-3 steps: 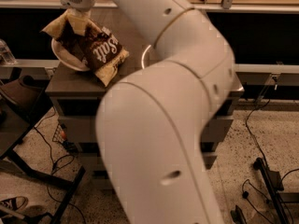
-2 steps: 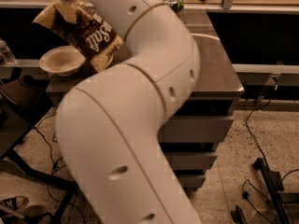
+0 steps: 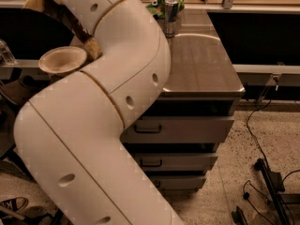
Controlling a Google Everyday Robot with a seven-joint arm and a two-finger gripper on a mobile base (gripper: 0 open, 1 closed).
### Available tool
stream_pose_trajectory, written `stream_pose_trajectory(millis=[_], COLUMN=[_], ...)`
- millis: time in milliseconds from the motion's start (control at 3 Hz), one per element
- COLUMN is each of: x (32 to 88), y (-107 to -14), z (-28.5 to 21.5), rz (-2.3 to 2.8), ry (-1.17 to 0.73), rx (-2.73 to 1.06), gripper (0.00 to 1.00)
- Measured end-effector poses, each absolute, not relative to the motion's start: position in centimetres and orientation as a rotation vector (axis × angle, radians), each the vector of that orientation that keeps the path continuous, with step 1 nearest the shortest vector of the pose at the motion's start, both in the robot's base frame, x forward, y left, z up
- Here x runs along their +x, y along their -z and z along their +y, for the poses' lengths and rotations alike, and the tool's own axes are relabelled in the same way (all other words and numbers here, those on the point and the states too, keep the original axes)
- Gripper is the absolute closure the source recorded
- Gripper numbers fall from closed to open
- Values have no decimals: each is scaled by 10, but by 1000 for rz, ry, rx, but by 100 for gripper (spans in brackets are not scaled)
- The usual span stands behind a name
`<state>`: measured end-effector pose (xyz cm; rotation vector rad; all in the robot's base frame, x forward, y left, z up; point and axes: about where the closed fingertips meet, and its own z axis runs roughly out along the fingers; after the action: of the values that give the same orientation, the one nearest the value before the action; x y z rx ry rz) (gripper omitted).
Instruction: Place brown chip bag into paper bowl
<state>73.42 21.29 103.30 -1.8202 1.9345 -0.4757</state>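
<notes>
The brown chip bag (image 3: 63,17) hangs at the upper left, tilted, mostly hidden behind my white arm (image 3: 117,64). One pale yellow end is at the top left; the other (image 3: 93,47) is just right of the bowl. The paper bowl (image 3: 63,60) sits below the bag at the left and nothing lies in it. My gripper is out of view, past the top left edge above the bag. Whether the bag's lower end touches the bowl's rim I cannot tell.
A slim silver can (image 3: 171,15) and a green snack bag (image 3: 161,3) stand at the back of the grey cabinet top (image 3: 201,60). Drawers (image 3: 178,125) are below it. Cables and a stand (image 3: 267,182) lie on the floor at the right, a shoe (image 3: 11,204) at the bottom left.
The bag was resting on the bowl, then rose off it. Now it hangs above and right of the bowl, more hidden by the arm. The arm has swung across the view.
</notes>
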Motion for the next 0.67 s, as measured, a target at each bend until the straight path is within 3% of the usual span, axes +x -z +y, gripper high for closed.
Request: stream_pose_trajectory(millis=[667], x=[714], y=[-1060], z=[239], rz=[1823], ry=[572], rx=[-1907], gripper=[100])
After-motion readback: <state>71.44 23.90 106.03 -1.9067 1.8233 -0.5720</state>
